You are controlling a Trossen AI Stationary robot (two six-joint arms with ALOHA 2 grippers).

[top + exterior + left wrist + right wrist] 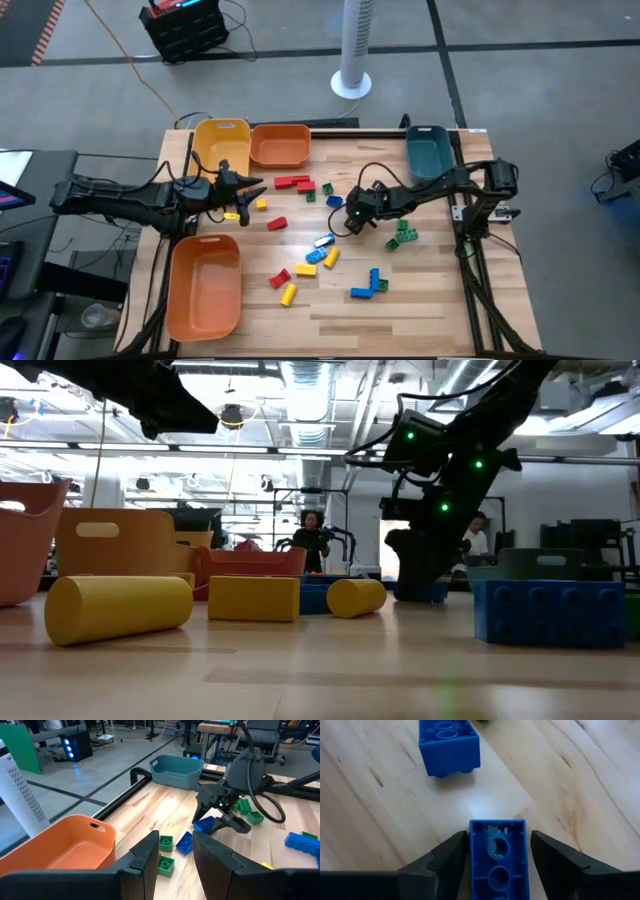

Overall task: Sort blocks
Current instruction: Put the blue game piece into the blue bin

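Closest to the lens, a blue brick point(497, 860) is lying upside down with its hollow underside showing, between the right gripper's point(497, 837) fingers.

Around it, the table point(430, 300) is carrying four bins along its edges: a big orange bin point(205, 285) is sitting at the near left corner, a yellow bin point(220, 140) and a smaller orange bin point(280, 145) are standing side by side at the far left, and a teal bin point(430, 150) is sitting at the far right. On the floor beyond the table a white tower fan point(352, 50) is standing. In the low view, people are showing far off in the room.

The left gripper point(250, 188) is hovering near the yellow bin, its fingers parted by a narrow gap and holding nothing; a yellow brick point(232, 215) is lying just beside it.

The other blocks are lying loose across the middle of the table — red bricks point(292, 183) in front of the smaller orange bin, a green cluster point(403, 235) to the right of the right gripper, and blue bricks point(368, 285) nearer the front edge.

The right gripper is reaching down at mid-table with its jaws standing apart, one on each side of the blue brick; one finger is sitting right at the brick's side, while a sliver of wood is showing between the brick and the other. A second blue brick point(449, 745) is lying studs-down just ahead of the fingertips, apart from the first.
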